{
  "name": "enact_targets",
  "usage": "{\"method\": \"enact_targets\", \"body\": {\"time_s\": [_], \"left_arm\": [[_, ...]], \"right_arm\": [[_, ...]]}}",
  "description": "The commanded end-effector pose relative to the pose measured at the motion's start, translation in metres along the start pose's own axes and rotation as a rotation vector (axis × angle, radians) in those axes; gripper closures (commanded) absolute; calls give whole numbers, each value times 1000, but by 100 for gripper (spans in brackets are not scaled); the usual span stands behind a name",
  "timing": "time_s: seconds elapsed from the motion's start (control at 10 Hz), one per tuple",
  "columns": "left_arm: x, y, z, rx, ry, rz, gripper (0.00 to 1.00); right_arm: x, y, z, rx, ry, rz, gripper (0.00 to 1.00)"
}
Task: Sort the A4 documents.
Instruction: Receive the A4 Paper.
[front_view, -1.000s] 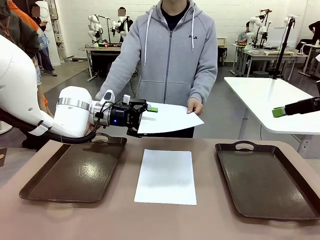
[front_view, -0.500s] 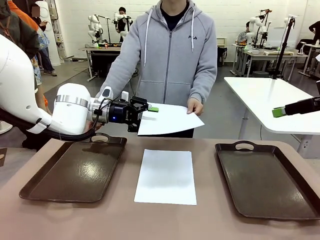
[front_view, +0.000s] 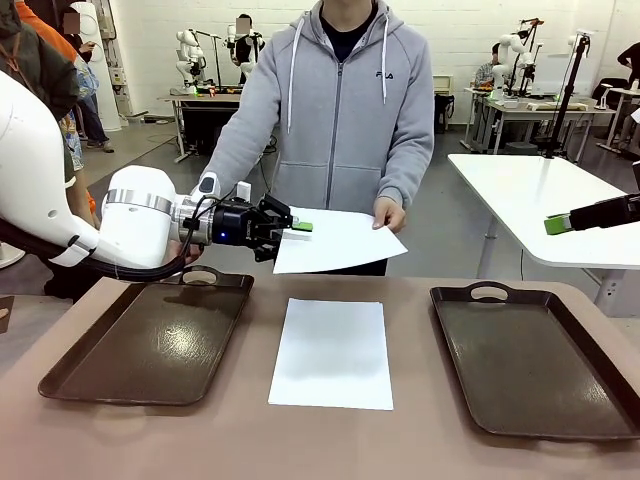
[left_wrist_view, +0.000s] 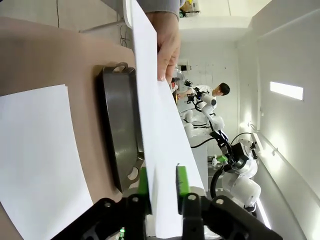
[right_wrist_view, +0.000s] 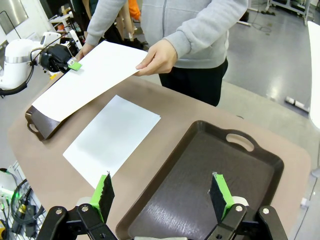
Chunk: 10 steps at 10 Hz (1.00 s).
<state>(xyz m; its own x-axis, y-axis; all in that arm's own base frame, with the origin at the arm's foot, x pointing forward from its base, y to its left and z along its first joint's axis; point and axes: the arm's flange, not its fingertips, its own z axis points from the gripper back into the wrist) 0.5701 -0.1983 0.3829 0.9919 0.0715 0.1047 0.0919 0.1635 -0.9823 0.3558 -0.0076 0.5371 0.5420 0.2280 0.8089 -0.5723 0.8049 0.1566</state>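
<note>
Over the last second we see the upper green pad of the left claw (front_view: 300, 228) drop onto the held sheet (front_view: 340, 238), while the wrist has drawn back a little toward its own side. The claw now looks pressed together on that sheet's near edge, and the left wrist view shows the paper (left_wrist_view: 160, 125) sandwiched between both pads. The person's hand (front_view: 390, 212) still grips the far corner, so we judge the handover is mid-way: 1 document is pinched but not yet released to us. It hangs in the air above the counter (front_view: 330, 440), between the person and the left tray (front_view: 150, 345). The paper is thin, matte white and limp, sagging slightly between its 2 holds. A 2nd sheet, the flat sheet (front_view: 333, 352), lies on the brown counter between the 2 trays. Both trays are dark brown, glossy, rimmed rectangles with a cut-out handle. The right claw (right_wrist_view: 162, 192) is spread wide, holding nothing, over the right tray (front_view: 530, 360).
</note>
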Motion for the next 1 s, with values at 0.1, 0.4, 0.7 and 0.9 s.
{"method": "enact_targets", "body": {"time_s": [0.1,0.4,0.7,0.9], "left_arm": [[-7,-1,-1,-12,-31,-10,100],[-7,0,0,-11,-34,-4,100],[-8,0,1,-13,-39,-6,100],[-6,-3,11,-37,-24,-13,100]], "right_arm": [[-1,-1,-1,10,-2,7,0],[-1,-1,-1,10,-2,7,0],[-1,-1,-1,10,-2,7,0],[-1,-1,-1,10,-2,7,0]]}}
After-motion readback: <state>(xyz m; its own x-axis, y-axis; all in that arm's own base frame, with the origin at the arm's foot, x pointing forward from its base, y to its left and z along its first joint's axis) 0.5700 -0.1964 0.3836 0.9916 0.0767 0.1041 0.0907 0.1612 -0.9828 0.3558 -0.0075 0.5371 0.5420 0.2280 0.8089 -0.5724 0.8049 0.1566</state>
